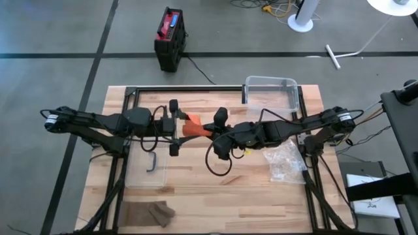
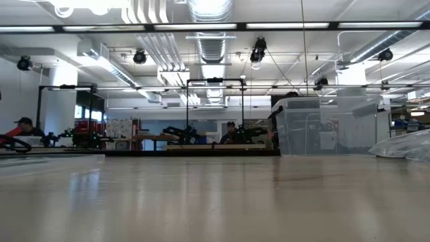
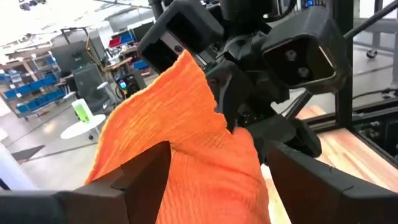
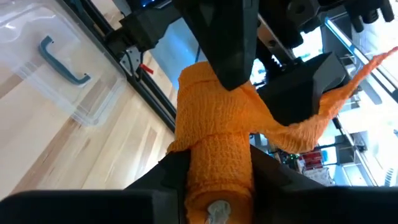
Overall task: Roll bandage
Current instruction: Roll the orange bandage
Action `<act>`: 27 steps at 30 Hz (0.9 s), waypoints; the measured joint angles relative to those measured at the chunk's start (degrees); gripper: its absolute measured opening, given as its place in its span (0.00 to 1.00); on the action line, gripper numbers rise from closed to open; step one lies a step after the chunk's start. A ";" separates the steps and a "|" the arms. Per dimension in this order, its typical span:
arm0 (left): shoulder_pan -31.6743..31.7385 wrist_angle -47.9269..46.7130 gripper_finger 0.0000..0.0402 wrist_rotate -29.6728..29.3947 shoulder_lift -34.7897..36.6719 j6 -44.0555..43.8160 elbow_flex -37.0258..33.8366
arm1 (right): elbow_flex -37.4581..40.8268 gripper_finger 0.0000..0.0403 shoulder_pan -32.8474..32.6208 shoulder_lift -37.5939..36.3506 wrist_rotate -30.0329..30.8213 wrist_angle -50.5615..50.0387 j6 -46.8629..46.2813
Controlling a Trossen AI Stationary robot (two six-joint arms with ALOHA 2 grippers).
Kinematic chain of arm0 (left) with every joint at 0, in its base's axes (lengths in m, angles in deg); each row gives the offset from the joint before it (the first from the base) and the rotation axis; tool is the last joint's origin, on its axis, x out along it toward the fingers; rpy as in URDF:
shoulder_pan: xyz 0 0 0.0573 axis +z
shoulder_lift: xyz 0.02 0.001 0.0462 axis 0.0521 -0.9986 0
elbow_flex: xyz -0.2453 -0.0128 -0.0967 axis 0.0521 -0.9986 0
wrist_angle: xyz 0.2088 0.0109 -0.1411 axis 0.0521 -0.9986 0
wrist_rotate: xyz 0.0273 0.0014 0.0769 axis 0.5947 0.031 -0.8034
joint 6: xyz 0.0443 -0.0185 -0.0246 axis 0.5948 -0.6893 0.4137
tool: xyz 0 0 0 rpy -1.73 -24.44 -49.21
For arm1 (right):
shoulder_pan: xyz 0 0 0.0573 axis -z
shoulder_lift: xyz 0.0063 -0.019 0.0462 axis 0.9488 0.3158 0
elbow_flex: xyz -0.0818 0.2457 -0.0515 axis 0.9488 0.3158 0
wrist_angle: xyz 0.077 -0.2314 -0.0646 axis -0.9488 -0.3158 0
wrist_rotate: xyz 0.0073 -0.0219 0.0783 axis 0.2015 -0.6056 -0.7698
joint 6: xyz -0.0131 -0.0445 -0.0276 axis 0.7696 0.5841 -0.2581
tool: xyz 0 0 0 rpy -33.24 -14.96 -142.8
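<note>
Right gripper (image 4: 214, 168) jaws clamped on the partly wound orange crepe bandage roll (image 4: 214, 146), one dark finger on each side of the roll's body, its end facing the wrist camera. Left gripper (image 3: 214, 171) jaws stand apart, astride the loose orange tail (image 3: 168, 118) of the same bandage; whether the fingers touch the cloth cannot be told. In the high view the two grippers meet above the middle of the light wooden slatted table (image 1: 196, 176), the bandage (image 1: 192, 128) held between them, clear of the tabletop. Judgement: winding is under way. To do it well, the left should keep the tail taut and flat, square to the roll's axis, while the right turns the roll, so each wrap lies over the last without creeping sideways or bunching. Only the high view shows these surroundings together: a clear plastic tub (image 1: 271, 91) at the far right edge, a crumpled clear plastic bag (image 1: 284, 163) near right, a clear lid with a dark handle (image 1: 151, 161) near left, a brown cloth (image 1: 149, 213) at the near edge. The low view shows tub and bag, no arms. The right wrist view alone shows the wraps on the roll; the left wrist view, the tail's spread.
</note>
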 joint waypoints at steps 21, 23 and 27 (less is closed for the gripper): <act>-1.26 -20.28 0.56 -0.27 -1.49 -21.87 14.48 | 0.00 0.24 0.52 0.00 0.20 -0.95 -1.10; -0.28 -24.21 0.54 -0.26 -2.87 -23.83 17.93 | 0.00 0.24 0.52 0.00 0.21 -0.79 -1.10; 2.37 -31.56 0.51 -1.24 -6.99 -26.18 22.81 | 0.00 0.24 0.52 0.00 -0.03 -0.79 -1.10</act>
